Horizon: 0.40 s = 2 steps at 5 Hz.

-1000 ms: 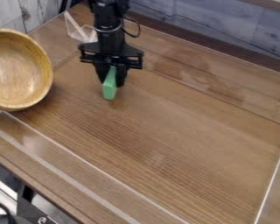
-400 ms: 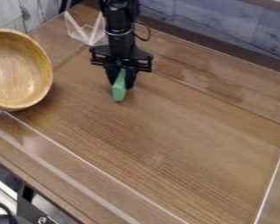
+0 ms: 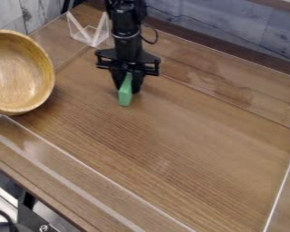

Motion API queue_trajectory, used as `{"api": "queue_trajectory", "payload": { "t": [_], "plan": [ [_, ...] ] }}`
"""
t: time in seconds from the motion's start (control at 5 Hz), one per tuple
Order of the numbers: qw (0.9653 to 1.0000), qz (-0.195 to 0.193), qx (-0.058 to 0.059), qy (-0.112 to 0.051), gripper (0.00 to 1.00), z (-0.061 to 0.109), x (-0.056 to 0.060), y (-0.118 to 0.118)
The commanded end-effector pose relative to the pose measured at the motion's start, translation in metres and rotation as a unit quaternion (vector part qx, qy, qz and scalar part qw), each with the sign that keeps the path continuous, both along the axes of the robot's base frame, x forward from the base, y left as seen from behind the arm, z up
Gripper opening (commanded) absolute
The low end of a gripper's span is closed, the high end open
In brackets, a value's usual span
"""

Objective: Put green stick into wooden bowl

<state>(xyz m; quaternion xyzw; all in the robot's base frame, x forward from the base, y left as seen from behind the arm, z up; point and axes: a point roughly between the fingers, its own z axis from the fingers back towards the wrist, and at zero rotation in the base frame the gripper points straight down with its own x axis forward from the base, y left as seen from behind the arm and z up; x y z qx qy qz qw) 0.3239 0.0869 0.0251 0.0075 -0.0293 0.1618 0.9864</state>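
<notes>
The fingers (image 3: 128, 80) are pinching the stick (image 3: 128, 89) roughly level, one end towards the camera. The bowl (image 3: 17, 71) is sitting empty, well apart; carrying and dropping are remaining.

A brown wood-grain worktop (image 3: 172, 145) fills most of the view, its grain running lengthwise and catching a soft sheen near the middle. A clear, low barrier (image 3: 123, 174) — see-through, with pale edges — borders it along the near side and up the right edge. Behind runs a grey, weathered plank wall (image 3: 238, 20). A thin dark cord (image 3: 82, 32) loops at the back, and something dark sits blurred in the bottom-left corner (image 3: 14, 216).
</notes>
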Motion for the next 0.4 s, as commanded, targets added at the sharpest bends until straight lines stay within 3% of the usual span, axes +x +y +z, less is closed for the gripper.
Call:
{"api": "queue_trajectory", "payload": {
  "t": [0.0, 0.2],
  "plan": [
    [0.9997, -0.004, 0.005, -0.023, 0.00, 0.0128, 0.0111, -0.0011],
    [0.9998, -0.003, 0.002, -0.021, 0.00, 0.0108, 0.0119, -0.0018]
  ]
}}
